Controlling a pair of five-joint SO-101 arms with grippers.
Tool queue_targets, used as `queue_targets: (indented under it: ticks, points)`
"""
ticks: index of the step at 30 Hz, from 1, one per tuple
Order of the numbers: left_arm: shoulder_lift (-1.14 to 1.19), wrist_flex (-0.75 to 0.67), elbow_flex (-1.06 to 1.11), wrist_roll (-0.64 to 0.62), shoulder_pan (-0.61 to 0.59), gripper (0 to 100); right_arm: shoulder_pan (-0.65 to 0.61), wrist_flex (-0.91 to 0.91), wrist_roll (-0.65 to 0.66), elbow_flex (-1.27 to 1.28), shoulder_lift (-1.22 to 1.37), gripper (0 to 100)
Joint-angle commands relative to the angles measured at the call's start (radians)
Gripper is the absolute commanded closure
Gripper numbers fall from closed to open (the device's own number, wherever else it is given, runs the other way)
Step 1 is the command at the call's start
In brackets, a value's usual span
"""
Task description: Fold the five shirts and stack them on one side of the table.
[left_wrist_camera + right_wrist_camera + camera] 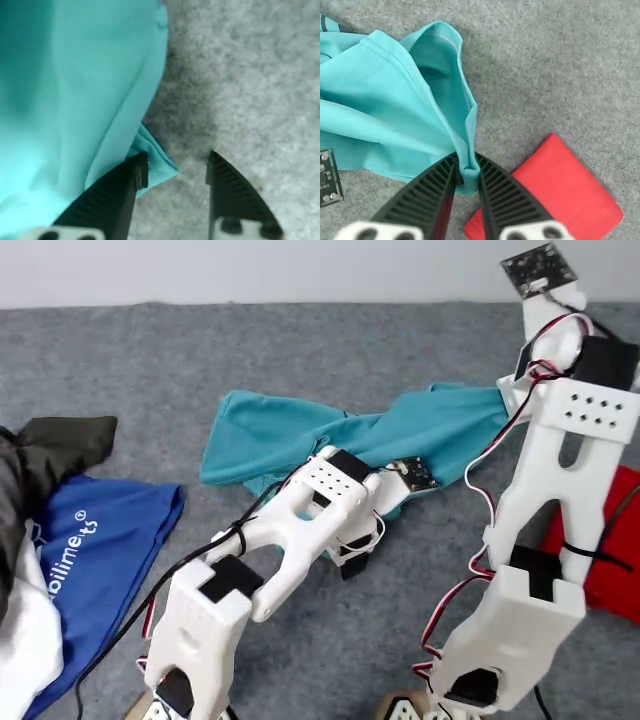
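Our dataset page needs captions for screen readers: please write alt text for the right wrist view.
The right arm's black ribbed gripper is shut on a bunched edge of a crumpled teal shirt over the grey felt tabletop. A folded red shirt lies close by.

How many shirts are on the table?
5. A teal shirt lies mid-table, a folded red shirt at the right edge, and a blue shirt, a dark shirt and a white shirt pile at the left. More may hide beneath.
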State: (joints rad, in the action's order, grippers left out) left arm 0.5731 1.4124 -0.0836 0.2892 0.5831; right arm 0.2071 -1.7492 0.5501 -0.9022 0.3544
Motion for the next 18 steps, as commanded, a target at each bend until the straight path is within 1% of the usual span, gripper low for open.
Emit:
queue_targets:
  ticks: [1, 6, 11, 16, 18]
  points:
    - [0.003, -0.015, -0.047, -0.005, -0.043, 81, 0.015, -0.021, -0.011, -0.003, -0.008, 98.8]
    - [0.012, -0.017, -0.065, 0.000, -0.094, 85, 0.015, -0.021, -0.011, -0.003, -0.001, 98.8]
    - [0.014, -0.028, -0.059, 0.002, -0.089, 89, 0.015, -0.021, -0.011, -0.003, 0.030, 98.8]
    - [0.005, -0.031, -0.065, 0.006, -0.089, 99, 0.010, -0.021, -0.011, -0.003, 0.027, 98.8]
    - [0.002, -0.008, -0.068, 0.035, -0.089, 99, 0.015, -0.021, -0.011, -0.003, 0.025, 98.8]
